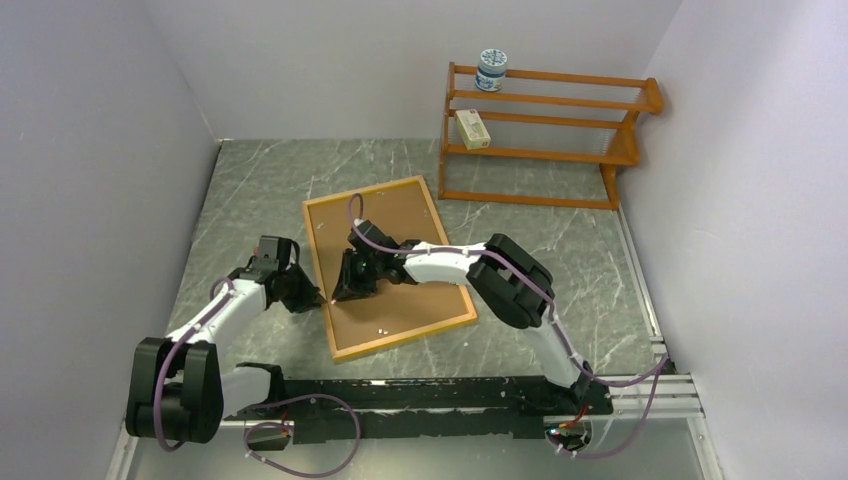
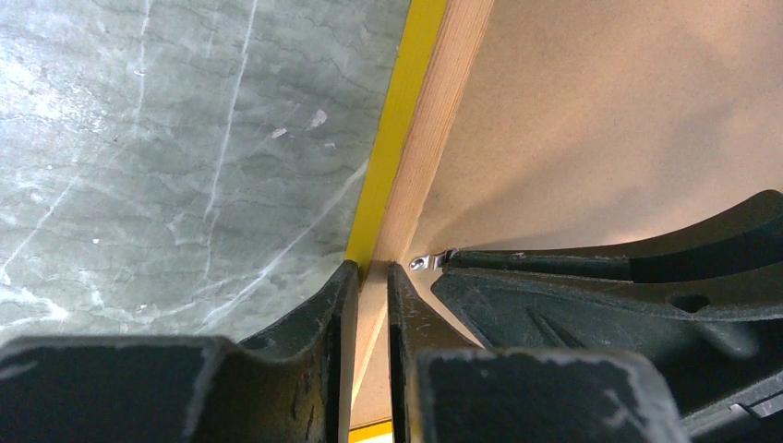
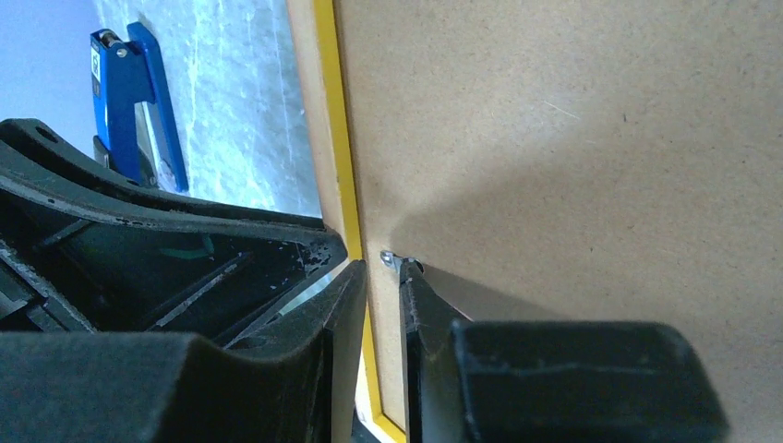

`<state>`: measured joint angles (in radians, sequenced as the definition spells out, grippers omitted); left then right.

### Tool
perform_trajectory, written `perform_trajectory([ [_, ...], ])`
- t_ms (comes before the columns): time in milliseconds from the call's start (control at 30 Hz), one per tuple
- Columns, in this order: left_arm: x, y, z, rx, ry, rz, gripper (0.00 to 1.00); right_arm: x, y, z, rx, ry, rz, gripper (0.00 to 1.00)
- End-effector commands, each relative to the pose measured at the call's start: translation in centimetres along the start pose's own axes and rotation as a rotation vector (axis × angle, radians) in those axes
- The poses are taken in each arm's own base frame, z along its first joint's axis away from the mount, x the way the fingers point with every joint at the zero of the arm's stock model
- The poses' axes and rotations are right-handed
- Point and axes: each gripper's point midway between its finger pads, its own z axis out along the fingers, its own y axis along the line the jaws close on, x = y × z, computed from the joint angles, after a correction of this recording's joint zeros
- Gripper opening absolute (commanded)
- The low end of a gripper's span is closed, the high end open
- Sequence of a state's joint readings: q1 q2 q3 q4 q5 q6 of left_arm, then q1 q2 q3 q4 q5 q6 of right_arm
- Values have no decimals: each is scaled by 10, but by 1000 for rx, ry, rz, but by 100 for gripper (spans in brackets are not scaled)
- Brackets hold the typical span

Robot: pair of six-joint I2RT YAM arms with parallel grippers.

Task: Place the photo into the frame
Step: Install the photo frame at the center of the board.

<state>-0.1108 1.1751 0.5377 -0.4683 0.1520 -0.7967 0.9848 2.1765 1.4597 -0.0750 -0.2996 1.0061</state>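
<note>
The frame (image 1: 410, 335) lies back up on the table, light wood rail up with a yellow edge (image 2: 397, 120). A brown backing board (image 1: 400, 300) fills it. The photo is hidden. My left gripper (image 1: 305, 293) is shut on the frame's left rail (image 2: 434, 138), one jaw on each side (image 2: 372, 269). My right gripper (image 1: 352, 283) rests on the backing board (image 3: 554, 138) just inside that rail. Its jaws are almost closed (image 3: 383, 268), with a small metal tab (image 3: 390, 258) between the tips. The tab also shows in the left wrist view (image 2: 422, 263).
An orange-brown shelf rack (image 1: 545, 135) stands at the back right, holding a jar (image 1: 491, 70) and a small box (image 1: 473, 128). Walls close in the left, back and right. A blue object (image 3: 129, 92) shows beyond the frame's edge in the right wrist view.
</note>
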Motion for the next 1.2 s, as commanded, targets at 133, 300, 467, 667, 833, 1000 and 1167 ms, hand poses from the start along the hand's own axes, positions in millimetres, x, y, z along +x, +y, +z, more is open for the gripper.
perform_trajectory([
  [133, 8, 13, 0, -59, 23, 20, 3, 0, -16, 25, 43, -9, -45, 24],
  [300, 8, 15, 0, -66, 23, 22, 3, -7, -18, 29, 49, -34, -83, 23],
  [467, 9, 16, 0, -66, 25, 22, 3, -9, -16, 34, 24, -40, -116, 22],
  [667, 11, 17, 2, -70, 30, 18, 3, -14, -16, 36, -7, -76, -186, 22],
  [833, 13, 19, 3, -74, 36, 15, 3, -27, -13, 34, -24, -157, -298, 22],
  [1000, 13, 21, 4, -79, 36, 15, 3, -47, -5, 32, -34, -254, -399, 23],
  [1167, 15, 22, 5, -86, 43, 15, 3, -60, 6, 34, -57, -303, -450, 23],
])
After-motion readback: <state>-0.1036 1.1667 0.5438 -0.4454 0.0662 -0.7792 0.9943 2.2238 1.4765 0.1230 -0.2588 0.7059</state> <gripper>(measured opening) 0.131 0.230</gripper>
